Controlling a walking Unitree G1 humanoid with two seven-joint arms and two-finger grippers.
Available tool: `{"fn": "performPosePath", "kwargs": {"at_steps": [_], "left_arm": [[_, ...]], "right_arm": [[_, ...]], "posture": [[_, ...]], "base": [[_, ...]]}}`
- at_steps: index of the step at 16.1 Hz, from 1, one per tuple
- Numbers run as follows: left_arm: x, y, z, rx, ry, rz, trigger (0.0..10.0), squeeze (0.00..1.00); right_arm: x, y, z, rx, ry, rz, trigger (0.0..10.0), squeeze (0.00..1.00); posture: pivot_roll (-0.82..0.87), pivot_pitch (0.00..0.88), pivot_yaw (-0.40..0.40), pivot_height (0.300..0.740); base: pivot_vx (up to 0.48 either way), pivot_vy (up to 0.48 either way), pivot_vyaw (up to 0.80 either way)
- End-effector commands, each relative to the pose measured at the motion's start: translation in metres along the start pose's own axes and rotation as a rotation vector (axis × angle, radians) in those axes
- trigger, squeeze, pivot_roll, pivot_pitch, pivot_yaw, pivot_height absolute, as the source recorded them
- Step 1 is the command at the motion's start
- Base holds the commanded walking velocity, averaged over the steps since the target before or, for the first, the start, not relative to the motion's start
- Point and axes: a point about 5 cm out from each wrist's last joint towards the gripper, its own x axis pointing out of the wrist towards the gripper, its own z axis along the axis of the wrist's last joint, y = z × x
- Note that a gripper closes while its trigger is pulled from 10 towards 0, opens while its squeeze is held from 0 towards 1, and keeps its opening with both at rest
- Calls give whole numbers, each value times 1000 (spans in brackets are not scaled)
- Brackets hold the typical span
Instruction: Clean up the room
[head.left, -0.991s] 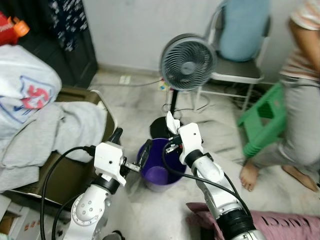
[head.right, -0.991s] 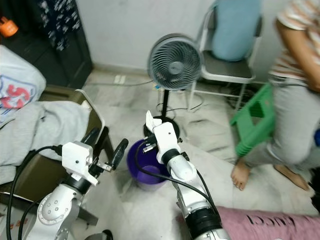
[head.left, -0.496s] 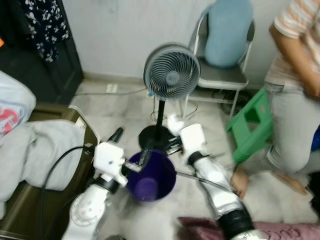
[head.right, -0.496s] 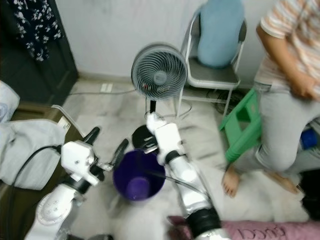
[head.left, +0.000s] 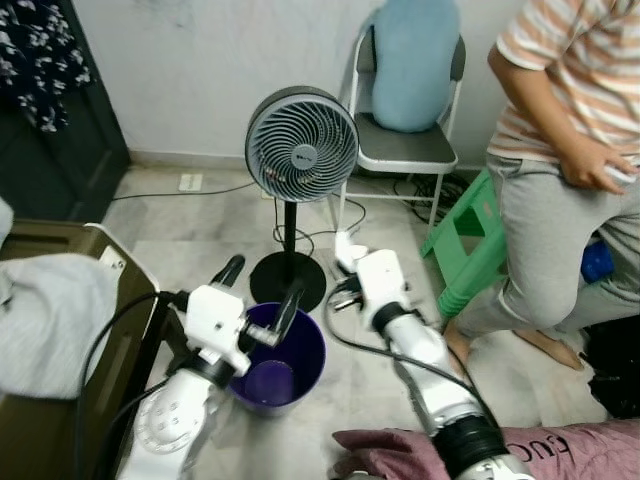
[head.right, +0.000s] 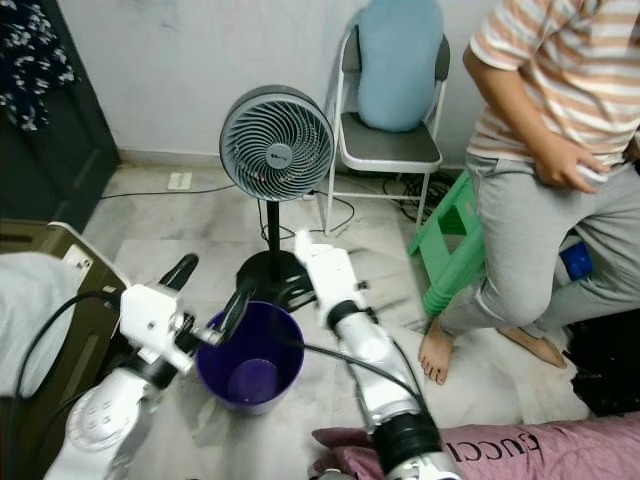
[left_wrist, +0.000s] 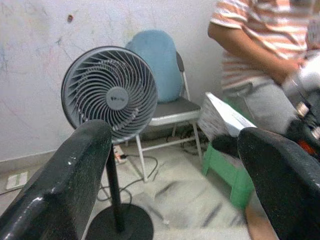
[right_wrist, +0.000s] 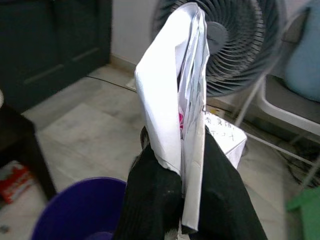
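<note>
**Right gripper clamps folded paper above the purple bin**

The right gripper (right_wrist: 182, 200) is pinched tight on a folded white paper (right_wrist: 172, 95), whose long axis runs straight out along the black fingers so the free end points away from the wrist, toward the standing fan (head.left: 301, 145). From the head camera the paper (head.left: 345, 250) stands roughly upright, poking up from the gripper beside the fan's round black base (head.left: 287, 280); whether it leans slightly is hard to judge there. It has red print on an inner fold.

The purple bin (head.left: 300, 375) sits on the pale marble floor (head.left: 200, 230) just below and to the robot's left of that gripper, its mouth facing up.

The left gripper (head.left: 258, 298) is spread wide, one black finger (head.left: 288, 305) reaching over the bin's far rim, the other (head.left: 228, 270) outside it.

Behind the fan is a metal folding chair (head.left: 400, 150) with a light blue cushion (head.left: 410, 60) propped against its back. A green plastic stool (head.left: 470, 240) stands beside it, and a person (head.left: 570, 150) in a striped shirt and grey trousers is barefoot on the robot's right. A pink cloth (head.left: 400, 455) lies on the floor near the robot.
</note>
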Motion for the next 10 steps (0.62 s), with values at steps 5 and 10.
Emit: {"fn": "performPosePath", "kwargs": {"at_steps": [5,10], "left_arm": [[-13,7,5,27,20,-80,10000,0],[-11,-2,6,15,21,-99,10000,0]], "right_arm": [[8,7,1,12,17,1,10000,0],[12,10,1,32,25,-12,10000,0]], "posture": [[54,179,-82,740],[48,185,-79,740]], "base": [[0,0,638],[0,0,154]]}}
